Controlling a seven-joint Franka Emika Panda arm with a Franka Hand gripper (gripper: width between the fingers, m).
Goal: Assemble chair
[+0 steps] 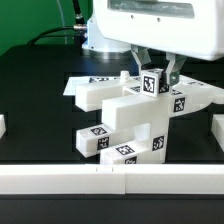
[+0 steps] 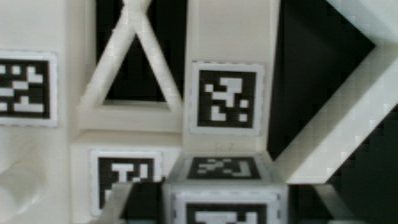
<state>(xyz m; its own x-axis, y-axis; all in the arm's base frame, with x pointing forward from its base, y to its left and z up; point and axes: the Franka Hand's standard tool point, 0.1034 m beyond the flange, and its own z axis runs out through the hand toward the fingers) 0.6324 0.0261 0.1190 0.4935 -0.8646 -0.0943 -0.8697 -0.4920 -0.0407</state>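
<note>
The chair's white tagged parts (image 1: pixel 120 120) stand stacked and partly joined in the middle of the black table. My gripper (image 1: pixel 156 78) hangs over their top, on the exterior view's right side, shut on a small white tagged chair block (image 1: pixel 153 83) that sits against the upper part of the stack. In the wrist view the same block (image 2: pixel 222 190) fills the gap between my dark fingers (image 2: pixel 135 198). Beyond it lies the cross-braced plate (image 2: pixel 134 60) with its tags. I cannot tell whether the block is seated in the stack.
The marker board (image 1: pixel 95 81) lies flat behind the stack, toward the exterior view's left. A low white rail (image 1: pixel 110 180) runs along the front, with more white rail pieces at the left (image 1: pixel 3 125) and right (image 1: pixel 214 130) edges.
</note>
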